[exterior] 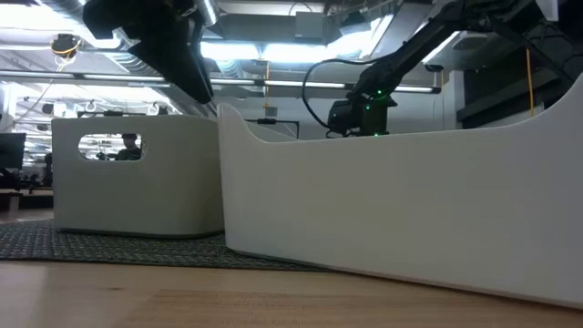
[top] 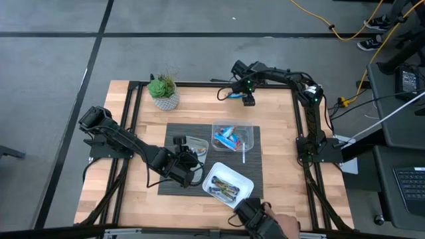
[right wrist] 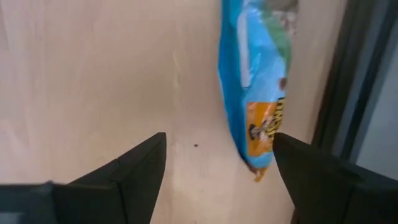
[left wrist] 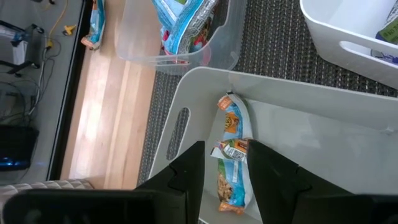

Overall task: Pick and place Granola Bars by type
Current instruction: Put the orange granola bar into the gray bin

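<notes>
Granola bars lie in three trays on a dark mat. My left gripper [left wrist: 227, 169] is open above the grey tray [left wrist: 186, 93], its fingers on either side of two blue-and-orange bars [left wrist: 232, 127] lying flat on the tray floor; in the high view this gripper [top: 188, 159] is at the mat's left part. My right gripper [right wrist: 217, 168] is open wide, low over the bare wood near the table's far edge [top: 247, 101]. A blue bar [right wrist: 254, 81] lies flat there, its orange end close to one finger. The clear tray [top: 232, 136] and the white tray [top: 226, 184] each hold several bars.
A potted plant [top: 164, 93] stands at the far left of the table. A person's bare hand [top: 262, 219] reaches in at the near edge beside the white tray. In the low view the white tray's wall [exterior: 401, 200] fills the foreground. Bare wood lies to the left and right of the mat.
</notes>
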Robot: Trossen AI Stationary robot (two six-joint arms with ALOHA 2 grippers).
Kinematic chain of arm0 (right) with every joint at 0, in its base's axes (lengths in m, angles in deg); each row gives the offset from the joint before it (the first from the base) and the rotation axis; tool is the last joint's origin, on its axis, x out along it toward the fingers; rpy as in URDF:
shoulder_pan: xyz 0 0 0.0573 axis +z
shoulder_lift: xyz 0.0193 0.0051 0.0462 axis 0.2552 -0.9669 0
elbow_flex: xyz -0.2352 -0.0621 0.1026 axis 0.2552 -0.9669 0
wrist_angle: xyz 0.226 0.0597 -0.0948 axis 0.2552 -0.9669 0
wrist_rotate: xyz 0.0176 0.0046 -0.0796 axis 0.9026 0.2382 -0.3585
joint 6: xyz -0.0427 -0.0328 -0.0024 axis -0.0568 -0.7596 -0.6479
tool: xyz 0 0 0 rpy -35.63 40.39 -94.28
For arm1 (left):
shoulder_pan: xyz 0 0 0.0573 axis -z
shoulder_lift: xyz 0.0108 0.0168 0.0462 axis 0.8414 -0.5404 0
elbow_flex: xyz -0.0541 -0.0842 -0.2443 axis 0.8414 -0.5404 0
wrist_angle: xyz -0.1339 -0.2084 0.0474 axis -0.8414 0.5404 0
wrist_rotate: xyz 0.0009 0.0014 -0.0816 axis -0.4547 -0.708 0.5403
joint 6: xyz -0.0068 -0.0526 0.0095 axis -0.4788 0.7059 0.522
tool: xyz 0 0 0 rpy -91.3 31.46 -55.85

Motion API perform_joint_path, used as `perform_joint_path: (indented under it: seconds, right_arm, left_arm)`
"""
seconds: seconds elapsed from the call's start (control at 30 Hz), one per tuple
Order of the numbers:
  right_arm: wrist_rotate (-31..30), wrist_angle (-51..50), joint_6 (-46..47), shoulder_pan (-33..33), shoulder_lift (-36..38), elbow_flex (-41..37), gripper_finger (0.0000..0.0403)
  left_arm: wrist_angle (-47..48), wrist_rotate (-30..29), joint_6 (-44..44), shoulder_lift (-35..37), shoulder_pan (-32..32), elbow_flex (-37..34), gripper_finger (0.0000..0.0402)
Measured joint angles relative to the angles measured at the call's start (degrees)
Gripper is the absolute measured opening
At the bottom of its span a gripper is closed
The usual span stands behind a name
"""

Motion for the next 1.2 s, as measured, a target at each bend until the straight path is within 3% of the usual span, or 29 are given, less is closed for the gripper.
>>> perform_joint_path:
  seconds: [1.0,1.2]
  right_arm:
    - [4.65,0.68,0.60,-2.02,0.04,0.00,0.0294]
    - [6.04,0.06,0.68,-2.00,0.04,0.00,0.0277]
  left_arm:
    - [-0.23,-0.02,0.67,0.00,0.00,0.00,0.0111]
    - [-0.23,0.03,1.24,0.00,0.00,0.00,0.0111]
